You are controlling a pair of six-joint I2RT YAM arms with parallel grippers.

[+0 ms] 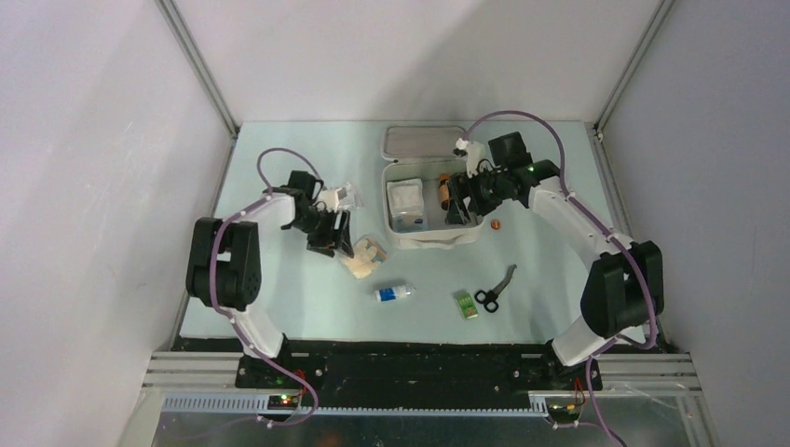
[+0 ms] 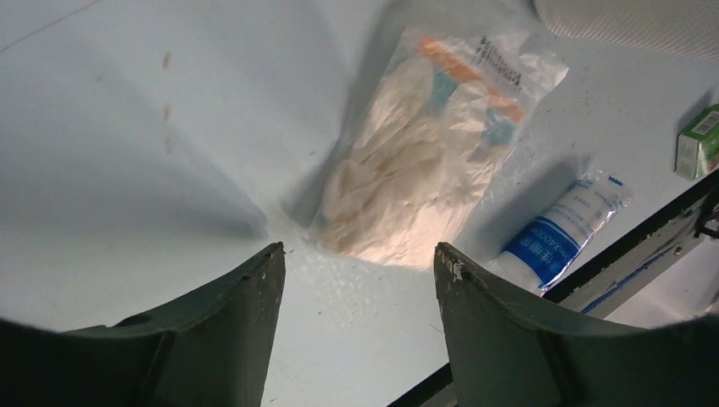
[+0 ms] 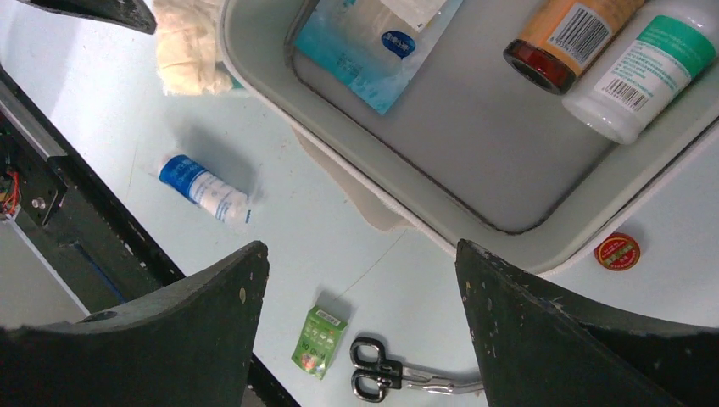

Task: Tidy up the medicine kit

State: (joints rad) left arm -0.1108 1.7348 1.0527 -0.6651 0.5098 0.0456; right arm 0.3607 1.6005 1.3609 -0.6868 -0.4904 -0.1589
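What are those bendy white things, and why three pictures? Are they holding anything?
Those are two robot arms. One picture looks down from above; the other two come from cameras on each wrist, showing its dark fingers. The left hand is open over a plastic bag, with gloves inside, I think. The right hand is open above the medicine kit, which holds an orange bottle, a white bottle and a packet. On the table lie a blue-and-white roll, a green box and scissors. Neither hand holds anything.
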